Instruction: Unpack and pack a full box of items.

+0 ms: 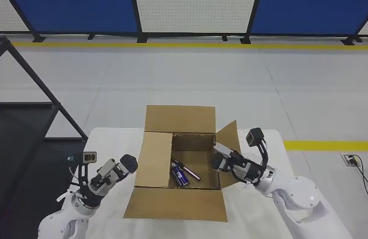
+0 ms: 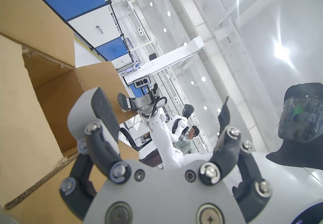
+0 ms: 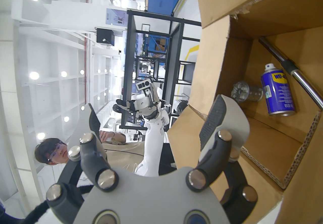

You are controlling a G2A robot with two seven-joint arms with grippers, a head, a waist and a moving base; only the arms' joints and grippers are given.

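Blue spray can (image 1: pixel 180 174) lies flat on the floor of the open box (image 1: pixel 181 118), long axis slanting across it. My right pincer (image 1: pixel 218 155), fingers apart and empty, hangs at the right wall, the nearer one; can sits below, leftward. Left pincer (image 1: pixel 126 164), also apart, waits outside the left flap.

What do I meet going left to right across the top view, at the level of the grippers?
left gripper → left flap of the cardboard box → blue spray can → right gripper
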